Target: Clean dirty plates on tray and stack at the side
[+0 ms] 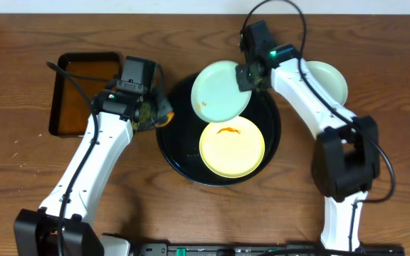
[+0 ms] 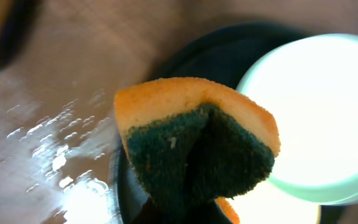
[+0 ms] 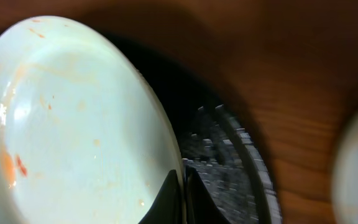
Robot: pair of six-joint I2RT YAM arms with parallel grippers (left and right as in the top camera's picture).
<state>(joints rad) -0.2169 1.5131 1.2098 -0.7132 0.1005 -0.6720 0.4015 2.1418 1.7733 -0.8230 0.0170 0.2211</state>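
Note:
A round black tray [image 1: 168, 146] lies mid-table. A pale yellow plate [image 1: 232, 153] with an orange smear lies flat in it. My right gripper [image 1: 246, 75] is shut on the rim of a mint-blue plate [image 1: 219, 91], held tilted over the tray's far part; the right wrist view shows faint orange smears on it [image 3: 73, 130] and the fingers [image 3: 183, 186] pinching its edge. My left gripper [image 1: 150, 110] is shut on an orange and green sponge [image 2: 194, 146] at the tray's left edge, close to the held plate [image 2: 319, 112]. Another pale plate [image 1: 332, 80] lies at the right.
A rectangular black tray with a brown bottom [image 1: 80, 89] stands at the far left, behind the left arm. The wood near the sponge looks wet [image 2: 61, 155]. The right arm's base stands at the front right.

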